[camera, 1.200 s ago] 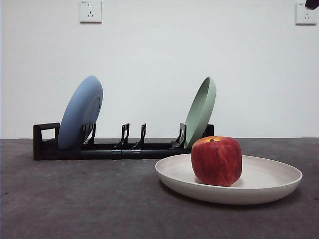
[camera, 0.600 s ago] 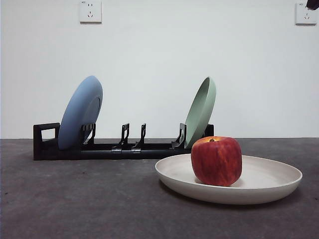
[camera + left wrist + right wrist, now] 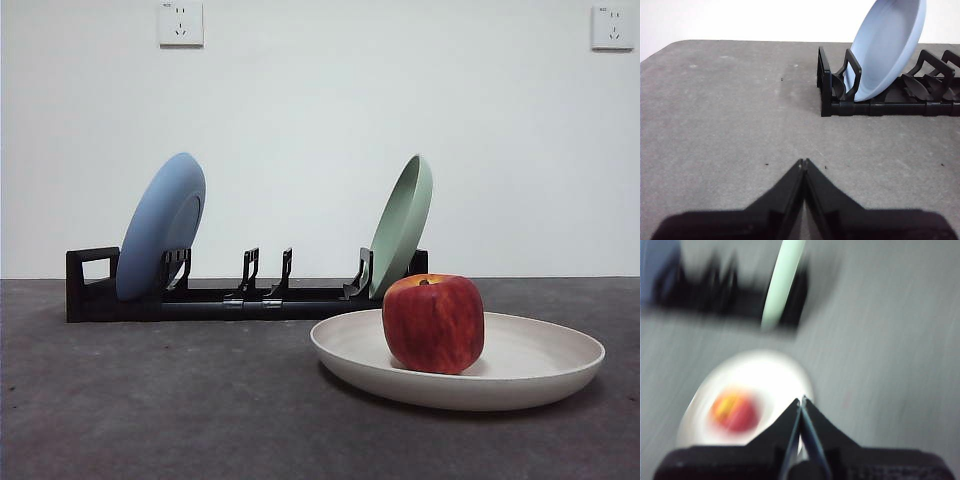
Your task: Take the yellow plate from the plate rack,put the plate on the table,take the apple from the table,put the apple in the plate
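Front view first: I see the apple (image 3: pixel 434 324) sitting inside the yellow plate (image 3: pixel 540 368), which lies flat on the table (image 3: pixel 150 400). The plate rack (image 3: pixel 240 297) stands behind, at about ten o'clock from the plate. I think the job is done, so next I only need to park both arms. The small black tip at the top right corner a moment ago is gone now.

Left wrist view: the left gripper (image 3: pixel 804 162) has its jaws pressed together, holding nothing, above bare table.

Right wrist view: blurry, but the right gripper (image 3: pixel 802 399) is pinched together and empty, well above the table.
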You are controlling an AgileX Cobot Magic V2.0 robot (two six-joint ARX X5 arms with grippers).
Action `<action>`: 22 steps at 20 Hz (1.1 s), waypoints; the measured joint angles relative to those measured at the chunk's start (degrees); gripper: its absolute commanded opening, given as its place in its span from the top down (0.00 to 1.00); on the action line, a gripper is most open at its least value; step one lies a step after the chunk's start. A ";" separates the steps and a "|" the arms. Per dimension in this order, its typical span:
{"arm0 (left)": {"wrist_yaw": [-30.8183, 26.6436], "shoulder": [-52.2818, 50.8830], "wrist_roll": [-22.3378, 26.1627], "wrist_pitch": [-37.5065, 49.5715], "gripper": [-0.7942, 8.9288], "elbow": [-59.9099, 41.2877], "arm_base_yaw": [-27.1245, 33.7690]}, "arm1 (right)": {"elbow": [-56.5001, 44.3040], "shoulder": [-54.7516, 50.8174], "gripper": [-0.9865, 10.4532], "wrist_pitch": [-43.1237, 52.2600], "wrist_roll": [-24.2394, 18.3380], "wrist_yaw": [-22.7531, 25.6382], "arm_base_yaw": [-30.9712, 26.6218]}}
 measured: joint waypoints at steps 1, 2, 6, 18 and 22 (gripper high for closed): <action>0.00 0.00 0.00 0.00 0.92 0.00 0.00 | -6.82 -3.98 0.91 9.11 -2.01 -1.92 -3.52; 0.00 0.04 0.00 0.00 0.92 0.00 0.00 | -14.34 -8.20 0.91 18.80 -3.17 -3.74 -7.37; 0.00 0.11 0.00 -0.02 0.92 0.00 0.00 | -40.89 -26.34 0.91 47.28 -3.85 -8.70 -21.27; 0.02 0.11 0.00 -0.02 0.92 0.00 0.00 | -49.33 -35.54 0.91 32.15 -6.45 -6.01 -23.78; 0.02 0.11 0.00 -0.07 0.92 0.00 0.00 | -49.35 -38.45 0.91 28.65 -8.87 -3.39 -23.76</action>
